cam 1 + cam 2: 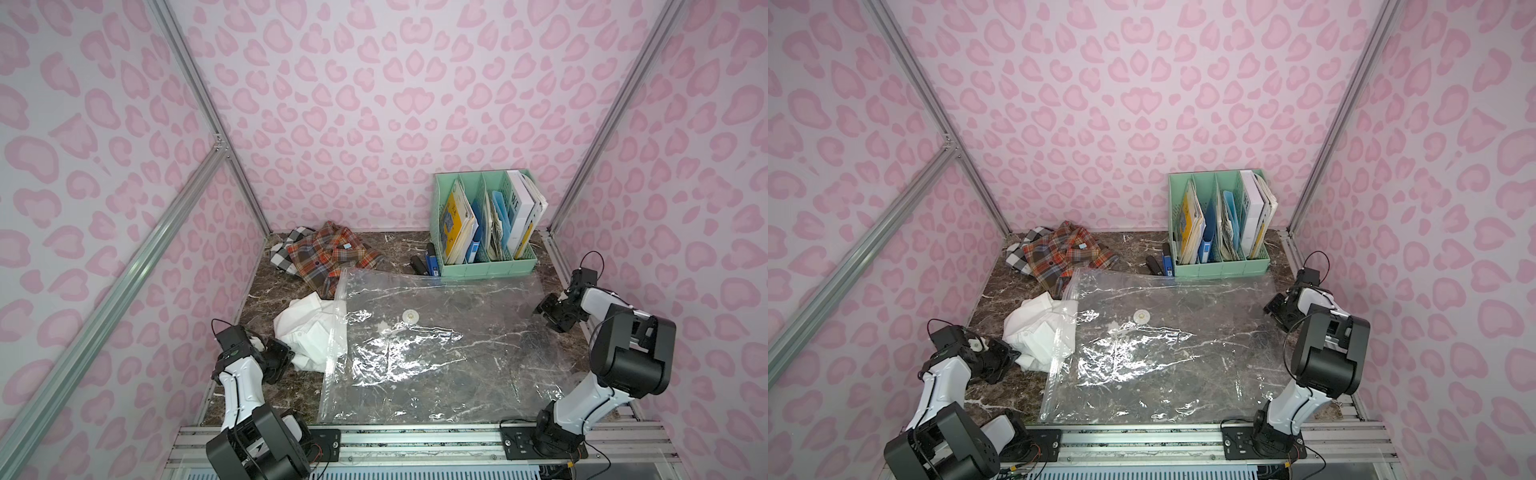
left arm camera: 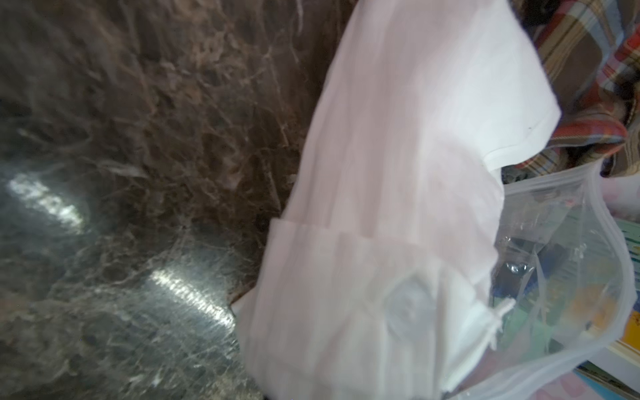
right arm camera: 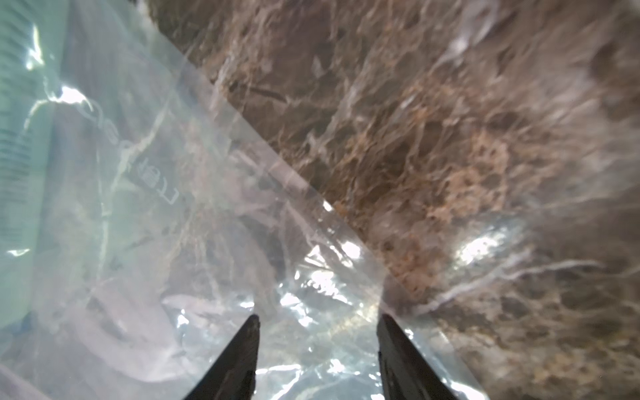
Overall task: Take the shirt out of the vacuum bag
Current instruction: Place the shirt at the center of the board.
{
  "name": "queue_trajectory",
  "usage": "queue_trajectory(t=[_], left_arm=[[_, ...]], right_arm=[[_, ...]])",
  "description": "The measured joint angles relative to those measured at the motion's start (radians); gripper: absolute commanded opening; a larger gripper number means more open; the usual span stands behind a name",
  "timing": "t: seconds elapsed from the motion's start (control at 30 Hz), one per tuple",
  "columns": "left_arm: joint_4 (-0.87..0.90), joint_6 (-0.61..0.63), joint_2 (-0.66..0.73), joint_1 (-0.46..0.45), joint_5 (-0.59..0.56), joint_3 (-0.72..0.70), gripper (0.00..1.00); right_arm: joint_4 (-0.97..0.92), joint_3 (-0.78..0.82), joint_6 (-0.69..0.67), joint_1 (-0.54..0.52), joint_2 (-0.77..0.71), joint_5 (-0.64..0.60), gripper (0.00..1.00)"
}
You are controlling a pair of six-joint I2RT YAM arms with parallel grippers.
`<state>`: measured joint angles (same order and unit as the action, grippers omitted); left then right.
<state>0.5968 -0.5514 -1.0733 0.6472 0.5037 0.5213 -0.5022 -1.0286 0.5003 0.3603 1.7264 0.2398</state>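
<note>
The large clear crinkly plastic vacuum bag (image 1: 436, 353) lies flat on the dark marble table (image 1: 266, 291). The left end effector (image 1: 284, 359) is clamped on the crumpled white shirt (image 1: 307, 328), which lies mostly outside the bag's zip edge. The right end effector (image 3: 318, 320), jaws apart, hovers over the bag's right edge. Behind: orange plaid shirt (image 1: 328, 255), green plastic file rack (image 1: 486, 266).
</note>
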Motion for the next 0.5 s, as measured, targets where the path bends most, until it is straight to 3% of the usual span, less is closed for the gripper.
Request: queue_trajectory(t=[0.1, 0.13, 0.23, 0.27, 0.5], left_arm=[[-0.003, -0.027, -0.017, 0.016, -0.004, 0.014, 0.04], [-0.004, -0.037, -0.027, 0.018, -0.007, 0.023, 0.11], [0.001, -0.057, -0.065, 0.020, -0.008, 0.064, 0.51], [0.012, -0.063, -0.079, 0.020, -0.010, 0.092, 0.57], [0.127, 0.005, -0.142, -0.031, -0.107, 0.329, 0.67]], right_arm=[[0.000, -0.007, -0.014, 0.027, 0.002, -0.001, 0.56], [0.000, -0.009, -0.018, 0.034, 0.002, -0.001, 0.56], [0.002, -0.014, -0.031, 0.041, 0.006, -0.001, 0.56], [0.002, -0.014, -0.032, 0.043, 0.007, 0.000, 0.56], [0.005, -0.010, -0.037, 0.048, -0.014, 0.008, 0.56]])
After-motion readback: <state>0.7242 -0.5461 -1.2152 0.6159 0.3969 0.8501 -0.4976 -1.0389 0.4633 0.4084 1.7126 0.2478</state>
